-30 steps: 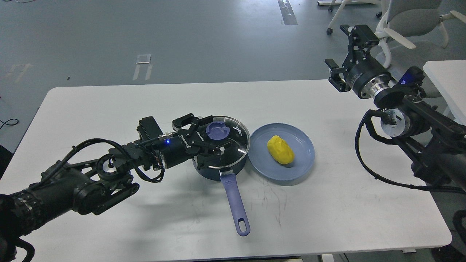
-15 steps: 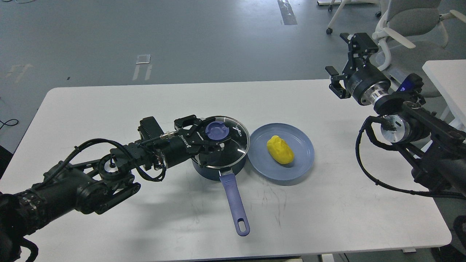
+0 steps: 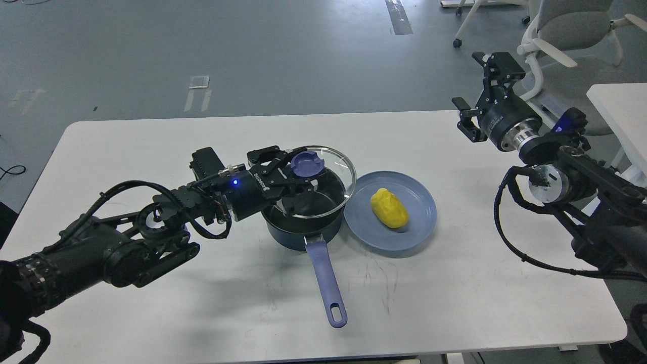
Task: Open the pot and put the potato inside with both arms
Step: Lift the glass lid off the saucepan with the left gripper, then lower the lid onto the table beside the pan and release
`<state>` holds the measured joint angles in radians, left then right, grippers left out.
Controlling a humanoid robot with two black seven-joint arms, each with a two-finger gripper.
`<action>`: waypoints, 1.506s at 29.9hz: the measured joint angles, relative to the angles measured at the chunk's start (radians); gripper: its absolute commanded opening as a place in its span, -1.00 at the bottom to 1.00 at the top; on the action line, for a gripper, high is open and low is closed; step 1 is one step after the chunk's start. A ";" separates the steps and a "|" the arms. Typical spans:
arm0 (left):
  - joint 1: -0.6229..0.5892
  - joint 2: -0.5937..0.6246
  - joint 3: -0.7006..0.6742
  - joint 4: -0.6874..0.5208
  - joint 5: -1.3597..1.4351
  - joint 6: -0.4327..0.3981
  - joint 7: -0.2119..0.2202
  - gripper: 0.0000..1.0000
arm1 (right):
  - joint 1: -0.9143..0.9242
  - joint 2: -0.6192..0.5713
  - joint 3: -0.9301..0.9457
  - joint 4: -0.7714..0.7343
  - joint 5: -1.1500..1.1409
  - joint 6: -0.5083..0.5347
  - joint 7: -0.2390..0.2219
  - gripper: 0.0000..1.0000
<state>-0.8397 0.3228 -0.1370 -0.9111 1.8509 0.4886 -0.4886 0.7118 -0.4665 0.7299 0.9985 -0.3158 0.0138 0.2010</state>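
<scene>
From the head view, my left gripper point(image 3: 295, 178) is clamped on the blue knob of the round glass lid point(image 3: 323, 184), holding it tilted just above the dark navy saucepan point(image 3: 298, 227) with the long periwinkle handle. Right of the pot, the small bumpy yellow potato point(image 3: 389, 208) sits on the shallow blue-grey plate point(image 3: 422, 222). It looks light and firm, maybe a bit slick, so I'd pinch it across the short middle. My right gripper point(image 3: 477, 96) hangs spread apart, well right of the pot.
</scene>
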 measured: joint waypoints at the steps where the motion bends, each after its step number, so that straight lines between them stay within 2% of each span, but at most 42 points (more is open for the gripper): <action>1: -0.014 0.011 0.000 -0.029 -0.012 0.000 0.000 -0.18 | 0.000 0.000 0.001 0.000 0.000 0.000 0.000 1.00; 6: -0.095 0.064 -0.001 -0.160 -0.063 0.000 0.000 -0.19 | 0.000 0.000 0.003 0.002 0.000 0.001 0.000 1.00; 15: -0.134 0.254 0.000 -0.170 -0.085 0.000 0.000 -0.37 | 0.011 0.001 0.008 0.002 0.000 0.005 0.000 1.00; 16: -0.131 0.286 0.000 -0.169 -0.087 0.000 0.000 -0.52 | 0.012 0.002 0.008 0.002 0.000 0.005 0.000 1.00; 18: -0.121 0.335 -0.001 -0.168 -0.096 0.000 0.000 -0.60 | 0.012 0.005 0.008 0.002 0.000 0.006 0.000 1.00; 26: 0.010 0.489 0.002 -0.157 -0.205 0.000 0.000 -0.63 | 0.012 0.016 0.007 0.010 0.001 0.002 0.002 1.00; 37: 0.207 0.486 0.002 -0.048 -0.217 0.000 0.000 -0.61 | 0.008 0.017 -0.005 0.005 0.001 0.003 0.002 1.00; 45: 0.234 0.418 0.003 0.023 -0.218 0.000 0.000 -0.57 | 0.003 0.004 -0.007 0.008 0.000 0.003 0.002 1.00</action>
<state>-0.6062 0.7408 -0.1337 -0.8879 1.6330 0.4886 -0.4887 0.7148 -0.4627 0.7229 1.0066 -0.3159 0.0170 0.2026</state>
